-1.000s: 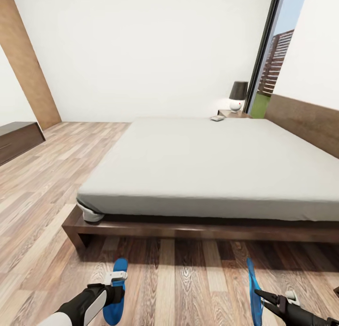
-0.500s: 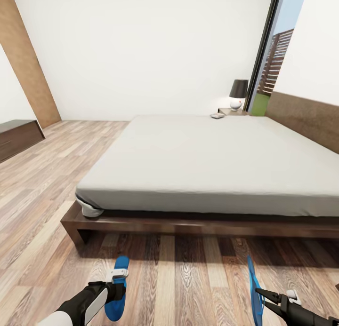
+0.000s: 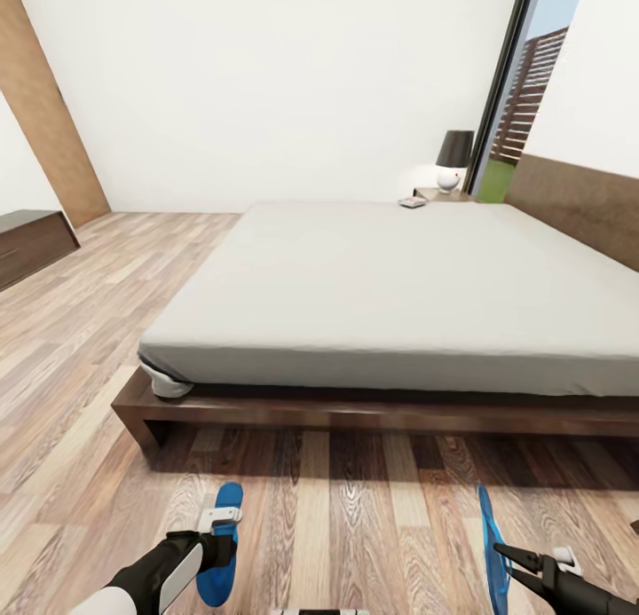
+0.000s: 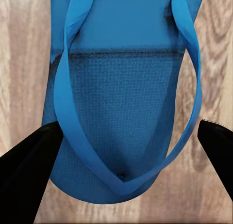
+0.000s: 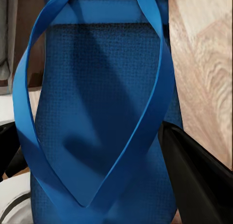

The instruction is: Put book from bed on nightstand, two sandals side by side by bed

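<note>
Carrying one sandal per arm, low over the plank floor [image 3: 337, 526] at the side of the bed [image 3: 399, 287]. Left claw [image 3: 222, 519] grips the left sandal [image 3: 220, 562] flat, sole down; in the left wrist view its dark fingers [image 4: 26, 170] sit at either edge of the sole, closed on it. Right claw [image 3: 515, 563] holds the right sandal [image 3: 490, 544] on edge, so from the head view only a thin blue strip shows; in the right wrist view the fingers [image 5: 199, 175] flank the sole, clamped on it. The sandals are well apart, each on its own side, likely so both can be set down in one go beside the bed frame; the right one would need turning flat first.

Beyond: mattress bare except for a small flat object, probably the book [image 3: 412, 202], at the far corner near the headboard. Just past it the nightstand [image 3: 432, 193] with a dark-shaded lamp [image 3: 453, 158]. Book not yet moved. Low dresser [image 3: 31, 242] at far left.
</note>
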You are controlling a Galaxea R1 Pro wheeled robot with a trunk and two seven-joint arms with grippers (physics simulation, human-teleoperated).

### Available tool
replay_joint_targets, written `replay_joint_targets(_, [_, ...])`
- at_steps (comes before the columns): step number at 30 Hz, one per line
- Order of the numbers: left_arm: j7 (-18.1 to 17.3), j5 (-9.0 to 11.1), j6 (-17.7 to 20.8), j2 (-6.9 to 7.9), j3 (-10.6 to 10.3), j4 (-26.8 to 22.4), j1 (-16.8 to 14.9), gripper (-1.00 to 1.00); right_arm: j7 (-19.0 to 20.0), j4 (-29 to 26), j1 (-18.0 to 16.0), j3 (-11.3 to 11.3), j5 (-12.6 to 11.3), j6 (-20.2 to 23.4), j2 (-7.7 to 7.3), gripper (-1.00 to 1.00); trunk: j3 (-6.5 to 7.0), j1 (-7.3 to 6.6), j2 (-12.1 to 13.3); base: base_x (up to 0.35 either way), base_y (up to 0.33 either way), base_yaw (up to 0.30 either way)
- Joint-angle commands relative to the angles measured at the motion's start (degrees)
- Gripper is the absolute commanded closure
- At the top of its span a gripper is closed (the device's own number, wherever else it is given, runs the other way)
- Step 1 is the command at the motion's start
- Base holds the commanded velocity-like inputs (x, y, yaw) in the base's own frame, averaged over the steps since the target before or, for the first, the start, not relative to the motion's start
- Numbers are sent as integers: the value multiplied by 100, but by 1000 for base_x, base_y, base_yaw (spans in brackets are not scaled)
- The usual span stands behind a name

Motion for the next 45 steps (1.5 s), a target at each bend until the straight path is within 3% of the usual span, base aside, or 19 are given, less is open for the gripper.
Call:
replay_joint_targets(1, [54,54,23,4,-47,-18,-2,100,6,-1,-2,54,-65,54,-35,100,-28,1,-4,0,0,0])
replay_joint_targets(45, [54,46,-6,24,-48,-18,-2,100,2,2,3,56,-67,53,-54,100,-1003,115,-63,0,0,0])
